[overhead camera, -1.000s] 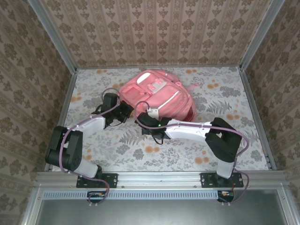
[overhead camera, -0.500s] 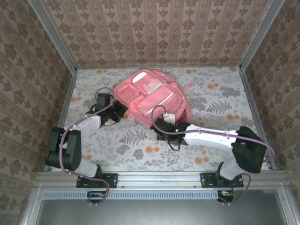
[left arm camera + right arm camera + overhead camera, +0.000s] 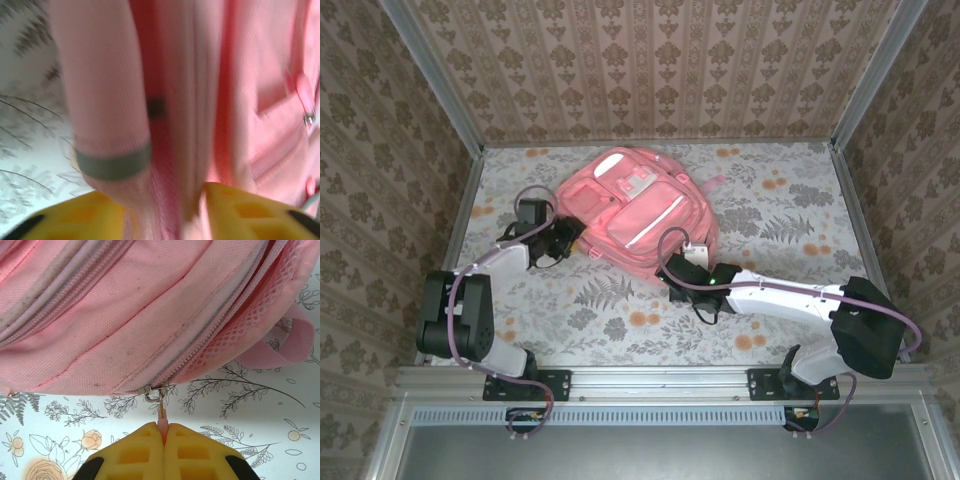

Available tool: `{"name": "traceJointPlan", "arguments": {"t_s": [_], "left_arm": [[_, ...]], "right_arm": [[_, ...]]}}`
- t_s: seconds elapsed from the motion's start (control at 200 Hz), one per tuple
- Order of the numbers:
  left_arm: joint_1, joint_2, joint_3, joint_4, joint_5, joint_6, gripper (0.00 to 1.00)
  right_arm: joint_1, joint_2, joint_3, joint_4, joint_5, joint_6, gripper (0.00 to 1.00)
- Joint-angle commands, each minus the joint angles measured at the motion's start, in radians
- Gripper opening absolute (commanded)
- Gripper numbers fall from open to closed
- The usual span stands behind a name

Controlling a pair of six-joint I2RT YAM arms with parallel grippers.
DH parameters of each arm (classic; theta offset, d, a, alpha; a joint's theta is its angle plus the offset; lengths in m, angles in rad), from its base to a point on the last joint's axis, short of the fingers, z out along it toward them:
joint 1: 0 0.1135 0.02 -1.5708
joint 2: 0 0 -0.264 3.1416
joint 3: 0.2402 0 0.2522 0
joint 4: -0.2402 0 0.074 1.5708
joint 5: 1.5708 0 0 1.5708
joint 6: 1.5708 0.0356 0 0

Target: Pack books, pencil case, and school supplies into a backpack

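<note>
The pink backpack (image 3: 640, 205) lies flat on the floral table, front pockets up. My left gripper (image 3: 578, 238) is at its left edge. In the left wrist view its yellow fingers (image 3: 75, 220) stand apart, with a fold of the backpack (image 3: 175, 75) and a grey-banded pink strap (image 3: 112, 165) between and above them. My right gripper (image 3: 672, 270) is at the bag's near right corner, shut (image 3: 165, 432) on the zipper pull (image 3: 162, 412) of the backpack (image 3: 125, 305). The pull hangs from a metal slider on a closed zip. Books, pencil case and school supplies are out of view.
A pink strap loop (image 3: 295, 340) lies on the table beside the mesh side pocket. Bare floral tabletop (image 3: 800, 200) spreads to the right of the bag and in front of it. Metal rails and patterned walls (image 3: 650, 70) close in the table.
The right gripper has drawn the zipper pull rightward along the bag's near edge. The backpack has slid a little left. The left gripper's fingers have come apart.
</note>
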Motion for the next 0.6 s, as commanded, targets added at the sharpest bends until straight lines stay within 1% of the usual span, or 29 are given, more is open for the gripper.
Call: {"name": "traceJointPlan", "arguments": {"t_s": [0.0,0.035,0.115,0.155,0.245,0.32,0.405,0.445,0.45,0.465,0.595], "left_arm": [[-0.002,-0.068,0.025,-0.102,-0.08,0.073,0.58],[-0.015,-0.101,0.02,-0.144,-0.093,0.091,0.58],[-0.054,-0.179,0.005,-0.236,-0.111,0.124,0.57],[-0.077,-0.218,-0.011,-0.271,-0.112,0.129,0.56],[-0.144,-0.292,-0.058,-0.29,-0.103,0.122,0.53],[-0.209,-0.326,-0.095,-0.266,-0.104,0.1,0.5],[-0.27,-0.319,-0.121,-0.213,-0.095,0.076,0.5],[-0.281,-0.304,-0.125,-0.18,-0.088,0.071,0.49],[-0.296,-0.302,-0.125,-0.177,-0.088,0.071,0.49],[-0.316,-0.295,-0.124,-0.167,-0.088,0.07,0.49],[-0.393,-0.217,-0.079,-0.125,-0.094,0.068,0.49]], "right_arm": [[-0.012,0.033,0.051,-0.084,0.027,-0.027,0.1],[-0.012,0.04,0.061,-0.086,0.024,-0.028,0.14],[-0.012,0.043,0.071,-0.08,0.017,-0.029,0.17],[-0.012,0.041,0.07,-0.072,0.013,-0.027,0.22],[-0.015,0.031,0.065,-0.052,-0.002,-0.027,0.25],[-0.021,0.028,0.065,-0.02,-0.014,-0.027,0.28],[-0.031,0.031,0.067,-0.005,-0.033,-0.028,0.3],[-0.035,0.031,0.067,0.003,-0.037,-0.031,0.31],[-0.035,0.031,0.066,0.004,-0.038,-0.03,0.31],[-0.034,0.03,0.067,0.006,-0.039,-0.032,0.31],[-0.042,0.025,0.057,0.014,-0.044,-0.031,0.3]]}}
